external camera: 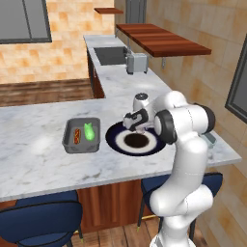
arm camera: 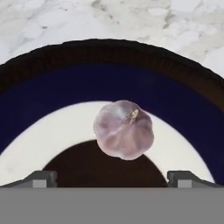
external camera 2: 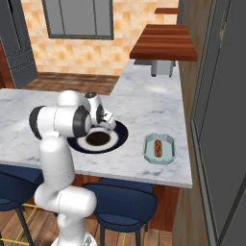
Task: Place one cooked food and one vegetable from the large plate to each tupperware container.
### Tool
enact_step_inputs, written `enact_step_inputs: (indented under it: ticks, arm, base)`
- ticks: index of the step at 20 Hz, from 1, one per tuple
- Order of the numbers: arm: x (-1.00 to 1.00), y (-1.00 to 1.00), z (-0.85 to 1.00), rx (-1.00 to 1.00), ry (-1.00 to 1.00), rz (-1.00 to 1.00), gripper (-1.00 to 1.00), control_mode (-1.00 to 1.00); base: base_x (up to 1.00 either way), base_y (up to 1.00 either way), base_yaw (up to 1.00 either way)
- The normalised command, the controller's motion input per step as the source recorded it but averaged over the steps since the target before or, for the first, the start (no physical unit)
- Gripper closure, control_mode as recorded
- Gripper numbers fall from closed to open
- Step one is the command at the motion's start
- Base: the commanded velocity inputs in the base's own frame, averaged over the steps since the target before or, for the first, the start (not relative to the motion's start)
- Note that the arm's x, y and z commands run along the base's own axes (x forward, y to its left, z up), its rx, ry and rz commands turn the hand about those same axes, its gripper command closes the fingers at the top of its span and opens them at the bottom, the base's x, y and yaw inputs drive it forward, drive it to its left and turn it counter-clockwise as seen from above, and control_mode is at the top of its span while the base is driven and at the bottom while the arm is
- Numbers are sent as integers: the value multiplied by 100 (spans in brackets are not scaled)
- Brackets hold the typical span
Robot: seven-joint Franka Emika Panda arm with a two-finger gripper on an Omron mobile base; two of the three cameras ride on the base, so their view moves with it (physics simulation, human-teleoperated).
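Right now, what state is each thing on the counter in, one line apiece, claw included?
Claw: open, poised over the garlic, holding nothing.
Garlic: whole, lying on the large plate, not gripped.
Large plate: flat on the counter.
Dark grey tub: lidless, holding a hot dog and a green vegetable.
Pale teal tub: lidless, holding a hot dog; no vegetable to be seen in it.

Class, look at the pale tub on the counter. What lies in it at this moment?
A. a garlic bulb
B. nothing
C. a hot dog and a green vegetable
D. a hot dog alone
D: the right base view shows only a hot dog in the pale tub; the garlic lies on the plate, under the open gripper.
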Motion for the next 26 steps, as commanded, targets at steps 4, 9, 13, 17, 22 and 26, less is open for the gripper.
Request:
enact_step_inputs:
  ticks: [4,9,13,17,22,26]
  arm:
    - [21,-11,-23,0,0,0,-100,-100]
    - [20,-20,-23,0,1,-4,-100,-100]
    - [21,-4,-15,0,0,-1,-100,-100]
    - [13,1,-22,-2,1,0,100,-100]
    - [0,1,-14,-2,7,0,100,-100]
    - [-37,0,27,0,1,0,100,-100]
  base:
    - [0,0,0]
    - [0,0,0]
    - [0,0,0]
    - [0,0,0]
    - [0,0,0]
    - [0,0,0]
